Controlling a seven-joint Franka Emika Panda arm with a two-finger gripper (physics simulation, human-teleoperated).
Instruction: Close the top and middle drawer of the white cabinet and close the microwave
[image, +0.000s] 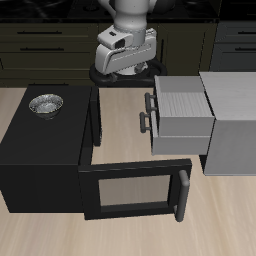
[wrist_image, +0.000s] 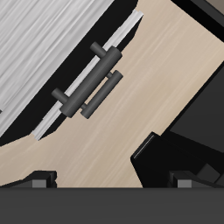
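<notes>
while both drawers (image: 183, 112) of the white cabinet (image: 236, 122) are jutting out and the microwave (image: 45, 150) door (image: 135, 192) is hanging open, hovering behind with fingers (wrist_image: 39, 178) spread, empty; needing to push the handles (wrist_image: 87, 86) first.

Bare table strip (image: 125, 125) between microwave (image: 45, 150) and pulled-out drawers (image: 180, 115), swung-open microwave door (image: 135, 190) barring its front end

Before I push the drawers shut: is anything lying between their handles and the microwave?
Nothing: only bare table lies between the drawer handles and the microwave, as both views show.
</notes>
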